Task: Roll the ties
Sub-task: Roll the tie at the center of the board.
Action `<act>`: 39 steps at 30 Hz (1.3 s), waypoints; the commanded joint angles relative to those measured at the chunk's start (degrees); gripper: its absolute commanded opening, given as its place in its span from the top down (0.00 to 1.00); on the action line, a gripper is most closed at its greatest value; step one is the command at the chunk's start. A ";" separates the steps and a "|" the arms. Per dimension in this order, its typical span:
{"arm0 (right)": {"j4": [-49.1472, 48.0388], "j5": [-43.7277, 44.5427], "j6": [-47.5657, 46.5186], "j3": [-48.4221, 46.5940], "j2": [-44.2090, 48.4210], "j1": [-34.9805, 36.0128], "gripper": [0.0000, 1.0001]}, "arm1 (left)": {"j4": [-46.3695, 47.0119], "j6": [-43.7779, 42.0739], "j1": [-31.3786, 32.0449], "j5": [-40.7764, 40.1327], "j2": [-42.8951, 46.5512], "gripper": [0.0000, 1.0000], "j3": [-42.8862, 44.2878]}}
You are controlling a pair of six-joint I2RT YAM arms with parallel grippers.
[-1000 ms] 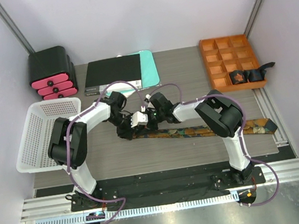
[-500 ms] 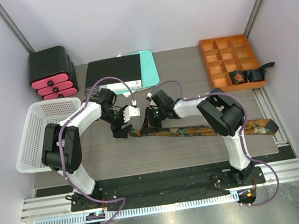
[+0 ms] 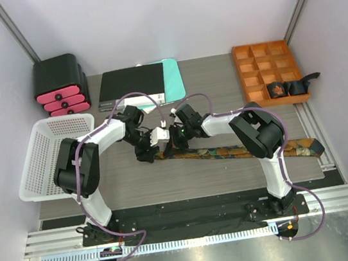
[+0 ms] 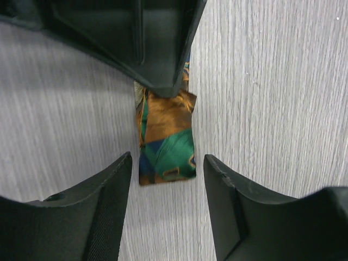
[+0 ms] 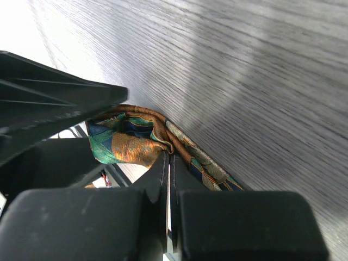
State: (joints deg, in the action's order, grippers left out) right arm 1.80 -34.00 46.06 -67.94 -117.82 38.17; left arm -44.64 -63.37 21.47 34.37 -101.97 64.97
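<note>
Tie [image 3: 229,152]: is being pinned mid-table [image 3: 136,184], one end folded.
Left gripper [image 4: 166,162]: is being held partly open, astride the folded end.
Right gripper [image 5: 168,159]: is being pressed, fingers together, onto the fold.

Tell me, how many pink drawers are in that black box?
3, stacked in the black drawer unit at the far left of the overhead view: top pink drawer, middle pink drawer, bottom pink drawer. None seems hidden.

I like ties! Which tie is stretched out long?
The long tie on the table; the other ties sit bundled small in the orange tray.
</note>
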 commanded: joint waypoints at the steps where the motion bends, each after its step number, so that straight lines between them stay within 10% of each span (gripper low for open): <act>1: 3.38 3.76 -2.21 -0.17 -1.98 -0.29 0.99 | -1.67 -0.44 0.32 0.70 -0.95 0.45 2.35; 8: 1.72 2.97 -0.89 0.18 -2.33 -0.20 0.99 | 1.75 4.22 1.64 5.09 3.01 0.60 2.26; 24: -10.14 -3.79 6.58 5.80 1.71 -1.61 0.99 | 2.28 6.86 10.78 -2.46 -2.79 0.58 5.08; 32: -10.68 -8.36 7.37 7.83 5.84 -2.58 0.82 | 2.89 10.64 11.40 -7.03 -5.25 0.59 3.76; 39: -6.47 -6.35 3.60 5.99 6.82 -3.02 0.93 | 2.54 10.56 11.31 -7.56 -5.26 0.59 4.11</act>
State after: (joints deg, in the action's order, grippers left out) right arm -6.79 -40.99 52.38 -60.03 -114.02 35.38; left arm -41.50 -53.06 32.73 28.49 -106.45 69.17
